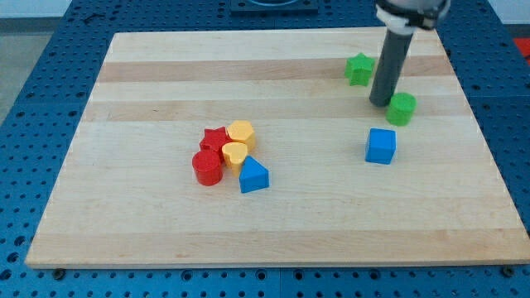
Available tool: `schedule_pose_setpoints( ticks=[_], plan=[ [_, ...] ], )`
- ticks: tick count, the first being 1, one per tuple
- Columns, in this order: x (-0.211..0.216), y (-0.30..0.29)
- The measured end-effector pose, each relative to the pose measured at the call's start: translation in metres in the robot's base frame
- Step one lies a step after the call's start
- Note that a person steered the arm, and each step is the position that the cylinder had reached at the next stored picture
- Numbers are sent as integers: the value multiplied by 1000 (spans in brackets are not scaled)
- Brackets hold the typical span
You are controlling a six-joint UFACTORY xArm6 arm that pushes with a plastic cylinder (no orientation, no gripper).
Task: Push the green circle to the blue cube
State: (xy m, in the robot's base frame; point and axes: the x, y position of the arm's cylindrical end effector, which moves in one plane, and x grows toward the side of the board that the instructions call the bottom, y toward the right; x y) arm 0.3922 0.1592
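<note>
Camera view showed two green, two blue, two red, two yellow blocks on table (149, 223); my tip (380, 103) touched green circle (402, 108), above blue cube (381, 146); no jaws visible.

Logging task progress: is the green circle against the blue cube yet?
Not yet. Green circle sits above blue cube, bare board between; my tip beside it.

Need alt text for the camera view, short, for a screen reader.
My tip rests on a wooden board just left of the green circle, with the blue cube below it and a green star above left. Left of centre, red, yellow and blue blocks sit clustered.
</note>
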Motion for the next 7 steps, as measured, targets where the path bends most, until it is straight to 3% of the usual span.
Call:
schedule_pose_setpoints(
  ticks=[2, 3, 4, 6, 7],
  plan=[
    [-37, 16],
    [-61, 53],
    [-61, 59],
    [-29, 64],
    [18, 39]
  ],
)
